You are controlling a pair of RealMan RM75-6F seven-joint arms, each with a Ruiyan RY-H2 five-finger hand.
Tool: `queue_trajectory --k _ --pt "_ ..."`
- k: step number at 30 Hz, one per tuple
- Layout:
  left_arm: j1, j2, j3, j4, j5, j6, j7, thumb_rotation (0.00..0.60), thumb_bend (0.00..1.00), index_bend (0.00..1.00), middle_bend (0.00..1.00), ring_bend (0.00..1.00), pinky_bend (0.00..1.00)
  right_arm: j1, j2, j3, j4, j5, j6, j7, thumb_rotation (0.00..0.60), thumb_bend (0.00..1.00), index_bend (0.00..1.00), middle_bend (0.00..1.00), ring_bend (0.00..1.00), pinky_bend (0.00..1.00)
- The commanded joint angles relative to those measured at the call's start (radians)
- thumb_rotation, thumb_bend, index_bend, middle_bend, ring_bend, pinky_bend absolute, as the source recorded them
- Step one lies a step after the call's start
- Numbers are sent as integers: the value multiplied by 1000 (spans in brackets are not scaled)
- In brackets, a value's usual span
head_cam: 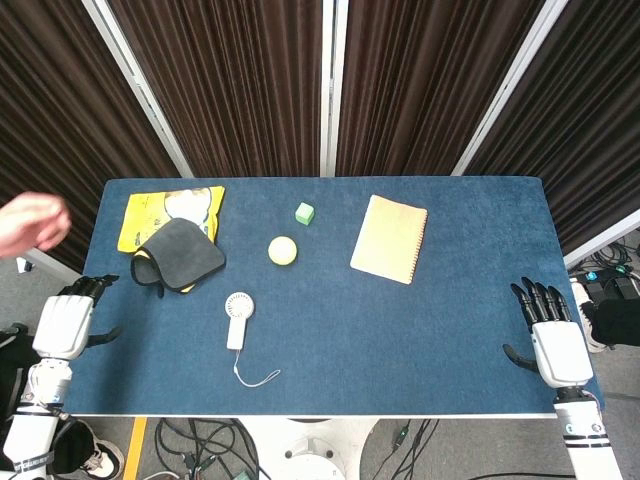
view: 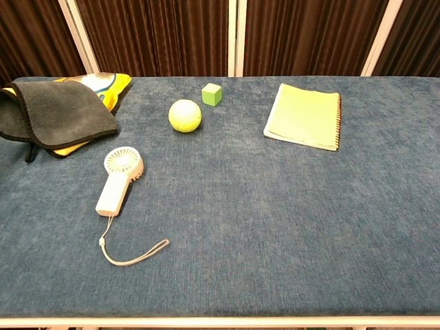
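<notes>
My left hand (head_cam: 68,318) hovers at the table's left edge, fingers apart, holding nothing. At the right edge my right hand (head_cam: 553,333) is spread the same way and empty. Neither hand shows in the chest view. On the blue table (head_cam: 400,330) lie a white handheld fan (head_cam: 235,320) (view: 120,179) with a wrist cord, a yellow ball (head_cam: 282,250) (view: 185,115), a small green cube (head_cam: 305,213) (view: 212,94) and a yellow spiral notebook (head_cam: 390,238) (view: 304,115). A black cloth (head_cam: 178,256) (view: 58,113) lies partly over a yellow packet (head_cam: 170,212) (view: 110,82), nearest my left hand.
A person's hand (head_cam: 32,222) shows blurred beyond the table's left edge. Dark curtains with white poles hang behind the table. Cables lie on the floor under the front edge.
</notes>
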Motion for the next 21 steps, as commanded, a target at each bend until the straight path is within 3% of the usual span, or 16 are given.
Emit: queue_trajectory --k 1,15,18,21 --pt "-1 0 -1 -3 1 -3 0 600 7 236 294 235 414 0 0 1 3 3 -3 4 600 96 0 0 0 0" --pt "-21 5 5 -37 61 -14 -16 600 18 233 329 253 434 2 4 6 0 7 -13 16 600 97 0 0 0 0" --pt "-30 9 2 -51 69 -20 -2 600 73 227 454 379 539 2 5 8 -6 7 -11 18 600 97 0 0 0 0" --pt "-44 24 11 -84 58 -64 31 600 219 228 715 679 746 2 5 11 -13 7 -8 19 600 97 0 0 0 0"
